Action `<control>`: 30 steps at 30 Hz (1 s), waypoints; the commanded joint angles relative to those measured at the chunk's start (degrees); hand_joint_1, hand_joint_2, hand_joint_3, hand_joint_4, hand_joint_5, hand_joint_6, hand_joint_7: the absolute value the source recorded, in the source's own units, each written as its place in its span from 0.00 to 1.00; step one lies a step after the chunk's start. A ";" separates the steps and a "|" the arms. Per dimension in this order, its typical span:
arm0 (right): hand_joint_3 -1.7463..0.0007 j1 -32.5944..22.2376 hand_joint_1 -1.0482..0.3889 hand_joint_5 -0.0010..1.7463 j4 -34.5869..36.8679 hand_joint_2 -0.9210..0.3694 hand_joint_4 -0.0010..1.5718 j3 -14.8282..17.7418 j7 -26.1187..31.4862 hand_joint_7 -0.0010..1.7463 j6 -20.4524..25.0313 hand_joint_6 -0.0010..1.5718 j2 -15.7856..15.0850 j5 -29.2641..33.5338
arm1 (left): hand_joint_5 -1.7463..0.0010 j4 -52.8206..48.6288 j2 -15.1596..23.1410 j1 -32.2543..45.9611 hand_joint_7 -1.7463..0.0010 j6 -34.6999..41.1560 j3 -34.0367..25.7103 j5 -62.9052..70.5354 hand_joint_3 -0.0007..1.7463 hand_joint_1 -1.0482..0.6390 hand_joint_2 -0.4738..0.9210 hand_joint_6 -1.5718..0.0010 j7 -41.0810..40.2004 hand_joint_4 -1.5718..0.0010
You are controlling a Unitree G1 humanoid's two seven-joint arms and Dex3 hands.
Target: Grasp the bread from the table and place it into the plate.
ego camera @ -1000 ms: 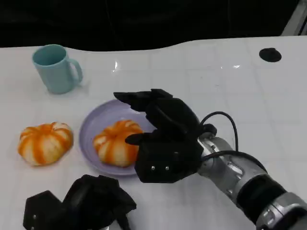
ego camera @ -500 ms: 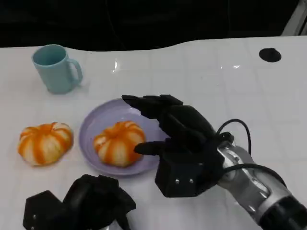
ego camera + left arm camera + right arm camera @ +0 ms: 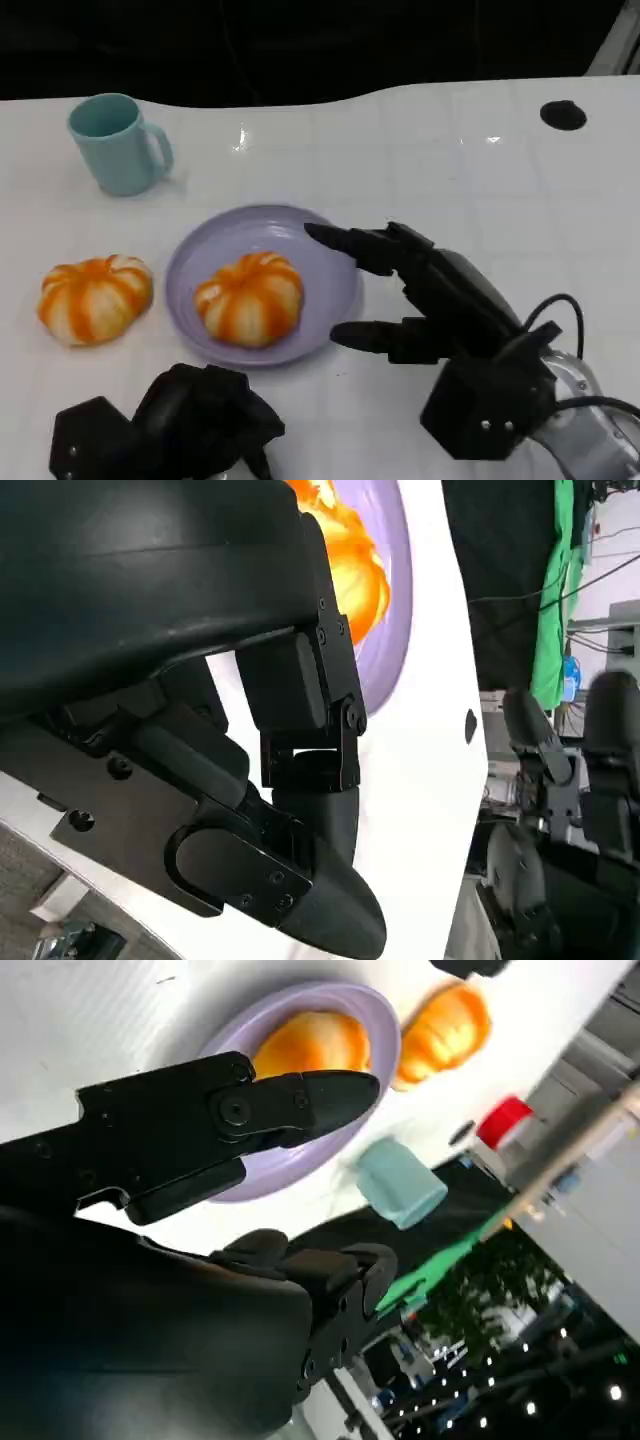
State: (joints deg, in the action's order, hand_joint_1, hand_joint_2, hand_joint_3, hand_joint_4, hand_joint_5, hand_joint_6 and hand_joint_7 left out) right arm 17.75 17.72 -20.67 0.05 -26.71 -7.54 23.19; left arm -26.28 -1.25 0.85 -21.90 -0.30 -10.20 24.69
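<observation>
A: Where's your bread (image 3: pixel 249 298)?
B: In the plate (image 3: pixel 330 262), left of centre. 2nd bread (image 3: pixel 95 298) sits on the table (image 3: pixel 450 170), just left of the plate.
A: Your R hand (image 3: pixel 440 320)?
B: Just right of the plate, fingers (image 3: pixel 345 243) spread, tips over the rim, holding nothing.
A: L hand (image 3: pixel 165 430)?
B: Low, near edge, fingers curled in, nothing in it. Mug (image 3: pixel 115 142) far left.
</observation>
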 commanded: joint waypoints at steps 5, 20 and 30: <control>0.44 -5.26 0.58 0.84 1.00 0.33 0.40 5.28 1.95 0.54 -9.69 0.46 -1.52 -4.70 | 0.45 0.02 0.32 -0.25 0.70 -0.15 -0.10 0.22 0.00 0.00 0.92 0.00 -0.79 0.06; 0.34 -14.19 0.59 1.00 -2.34 0.36 0.45 10.26 -2.41 0.79 -12.28 0.43 -5.13 -9.54 | 0.45 0.67 0.62 -0.08 0.71 0.27 -0.11 0.10 0.00 0.00 0.92 0.00 -0.54 0.06; 0.38 -19.60 0.56 1.00 -3.95 0.34 0.45 12.45 -1.16 0.79 -13.90 0.44 -6.51 -7.14 | 0.44 0.17 0.82 -0.42 0.72 -0.17 -0.18 0.17 0.01 0.00 0.93 0.00 -0.44 0.06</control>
State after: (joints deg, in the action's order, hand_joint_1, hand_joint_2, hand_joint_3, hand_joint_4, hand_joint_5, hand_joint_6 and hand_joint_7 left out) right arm -0.49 14.38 -9.46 -1.81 -39.30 -12.52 15.25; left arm -26.19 -1.27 0.80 -21.90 -0.20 -10.16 24.51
